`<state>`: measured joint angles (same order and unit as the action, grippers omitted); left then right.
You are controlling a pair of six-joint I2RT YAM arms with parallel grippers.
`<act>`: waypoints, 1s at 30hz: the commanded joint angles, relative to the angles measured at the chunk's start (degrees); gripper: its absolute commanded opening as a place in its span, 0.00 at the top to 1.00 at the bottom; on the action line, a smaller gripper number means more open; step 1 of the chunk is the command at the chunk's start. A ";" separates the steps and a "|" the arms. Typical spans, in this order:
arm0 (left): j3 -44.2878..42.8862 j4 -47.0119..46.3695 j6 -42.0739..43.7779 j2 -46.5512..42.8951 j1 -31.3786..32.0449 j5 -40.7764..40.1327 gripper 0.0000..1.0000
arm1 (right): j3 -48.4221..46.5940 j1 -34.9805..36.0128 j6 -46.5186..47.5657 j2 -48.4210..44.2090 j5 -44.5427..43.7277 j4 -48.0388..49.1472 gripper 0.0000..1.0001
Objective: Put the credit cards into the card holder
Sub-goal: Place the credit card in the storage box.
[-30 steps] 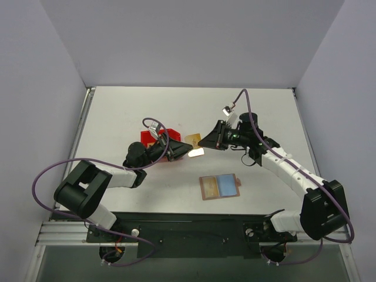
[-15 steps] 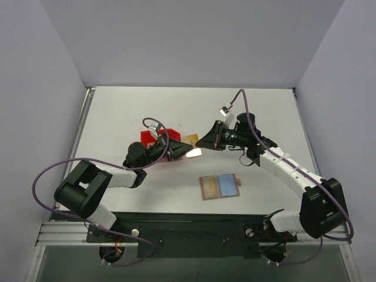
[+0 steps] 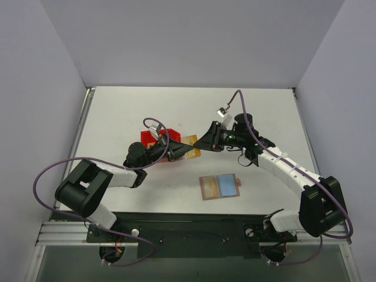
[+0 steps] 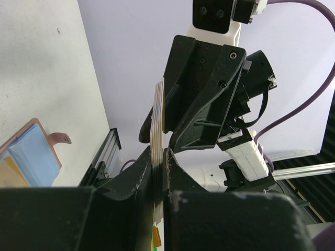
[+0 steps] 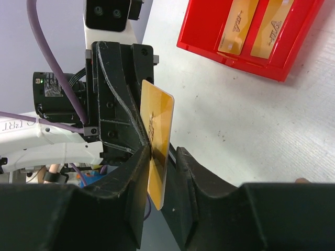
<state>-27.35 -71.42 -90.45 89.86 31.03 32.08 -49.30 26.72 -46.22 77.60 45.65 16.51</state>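
My left gripper is shut on a stack of several gold-yellow credit cards, held on edge above the table; the left wrist view shows the stack edge-on between its jaws. My right gripper faces it, with its fingers on either side of the stack's free end. One finger touches the card and the other stands a little off it. The card holder lies open on the table nearer the bases, tan and light blue inside, and also shows in the left wrist view.
A red plastic bin stands just behind the left gripper; the right wrist view shows two more gold cards lying in the bin. Purple cables loop over both arms.
My right gripper has moved left towards the left gripper, and its fingers now straddle the held cards. The left gripper has stayed in place and closed on the stack.
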 commanded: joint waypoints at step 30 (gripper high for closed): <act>-1.65 -6.63 -1.04 0.40 0.09 1.23 0.79 | -1.77 0.44 1.83 -0.26 -0.03 0.10 0.81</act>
<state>-27.35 -71.83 -91.00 90.06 31.03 32.25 -49.39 27.00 -45.95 77.62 45.41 16.40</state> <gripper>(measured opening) 0.209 0.165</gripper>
